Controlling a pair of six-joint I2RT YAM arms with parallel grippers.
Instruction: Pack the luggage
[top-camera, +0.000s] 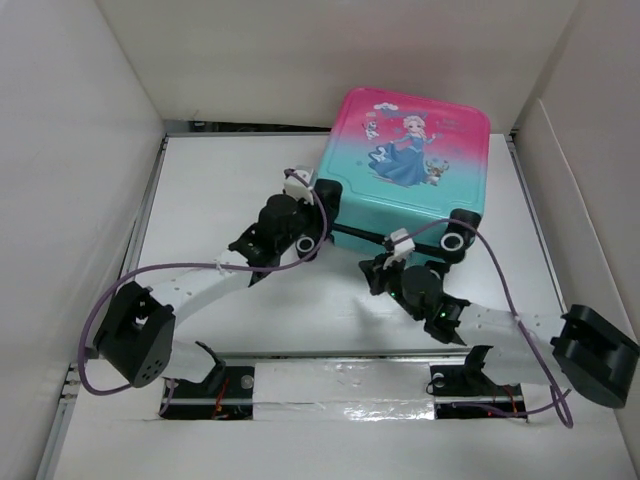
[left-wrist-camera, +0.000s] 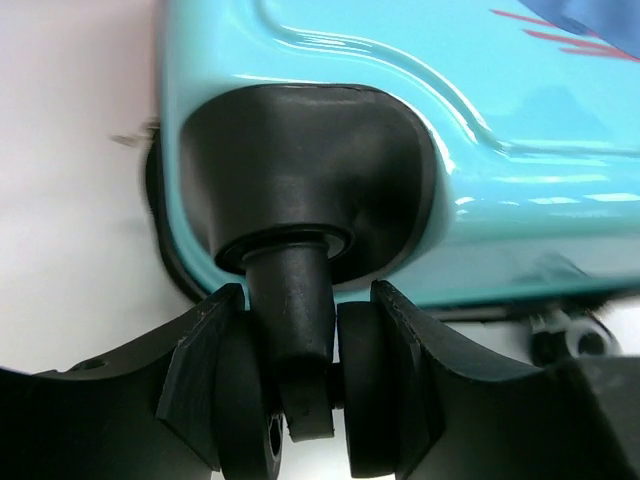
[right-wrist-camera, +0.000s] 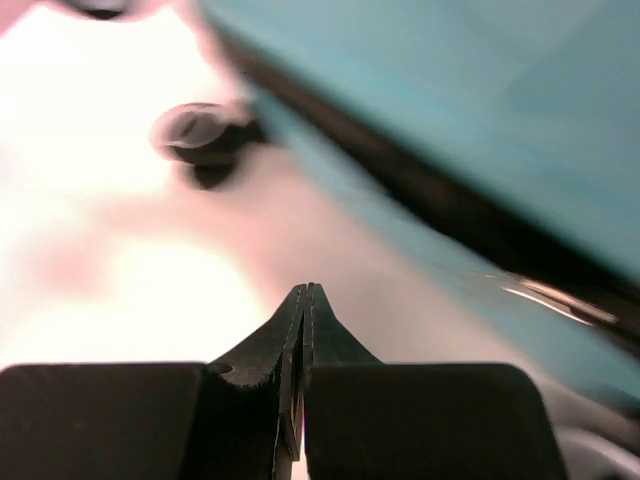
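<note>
The luggage (top-camera: 410, 160), a pink-to-teal hard shell with a princess print, lies closed and print-up at the back right of the table. My left gripper (top-camera: 310, 240) is at its near left corner. In the left wrist view the gripper (left-wrist-camera: 300, 340) is shut on the black twin wheel (left-wrist-camera: 365, 380), whose stem comes out of the teal shell (left-wrist-camera: 500, 120). My right gripper (top-camera: 373, 268) sits by the luggage's near edge, between its left and right wheels. In the right wrist view it (right-wrist-camera: 307, 290) is shut and empty, with the teal shell (right-wrist-camera: 480, 110) to its right and a wheel (right-wrist-camera: 205, 135) ahead.
The luggage's other wheels stick out at the near right and near left corners. White walls (top-camera: 70, 200) close in the table on the left, back and right. A taped rail (top-camera: 350, 385) runs along the near edge by the arm bases.
</note>
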